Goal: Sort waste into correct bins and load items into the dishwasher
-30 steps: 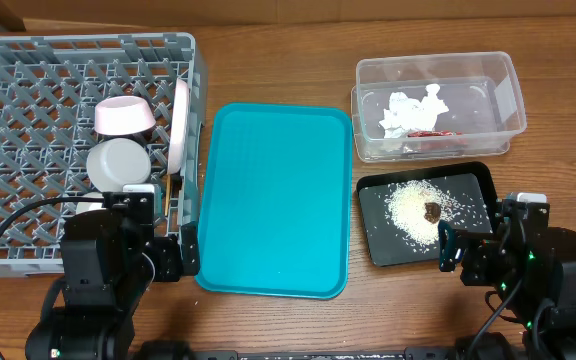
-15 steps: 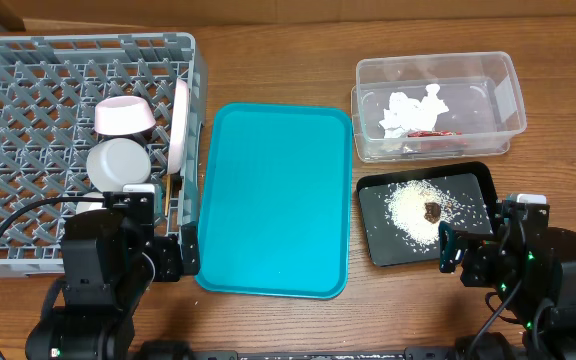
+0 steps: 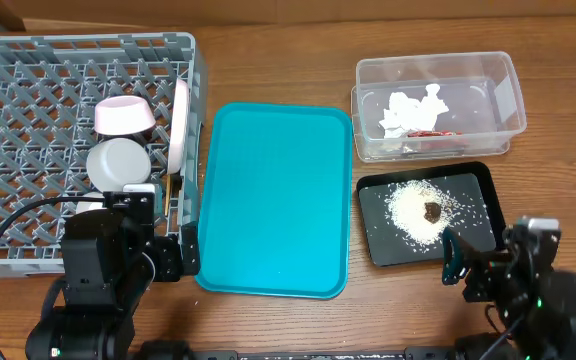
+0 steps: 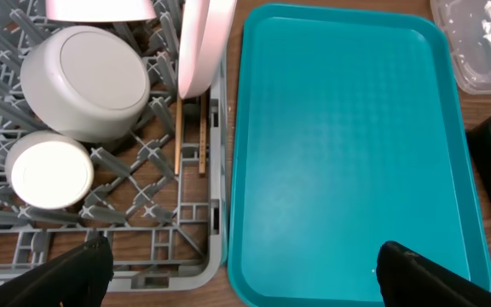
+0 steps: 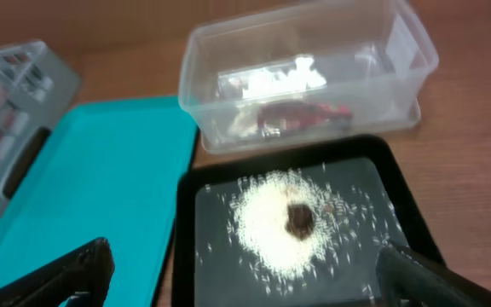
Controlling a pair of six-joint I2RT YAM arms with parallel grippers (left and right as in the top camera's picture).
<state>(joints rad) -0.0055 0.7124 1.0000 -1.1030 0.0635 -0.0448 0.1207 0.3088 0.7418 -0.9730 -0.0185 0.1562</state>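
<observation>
- Dish rack, left of the teal serving tray, wall nearly touching it. Risk: a knock from the arm parked at its near edge would shake everything loaded.
- Pink bowl, whitish bowl and small white cup, upside down in the rack, left of the tray. Low risk; they appear settled.
- White plate, on edge in the rack row nearest the tray. Risk: it tips if the rack is jolted.
- Two chopsticks, lying on the lattice beside the tray-side wall. Risk: being thin, they could slip through a grid gap.
- Left gripper, over the tray's near-left edge, fingers spread wide, holding nothing.
- Teal serving tray, bare.
- Black tray, right of the teal tray, holds rice grains and a brown lump. Risk: the rim is shallow, so a nudge scatters grains onto the table.
- Clear tub, right of the teal tray and beyond the black one, holds the napkin and red wrapper. It looks light and could slide if clipped.
- Right gripper, right of the teal tray at the black tray's near edge, fingers wide apart, empty. It is the likeliest cause of a spill.
- Writing: none legible. A pale patch on the tub's far-right wall may be a label, but it is unreadable.
</observation>
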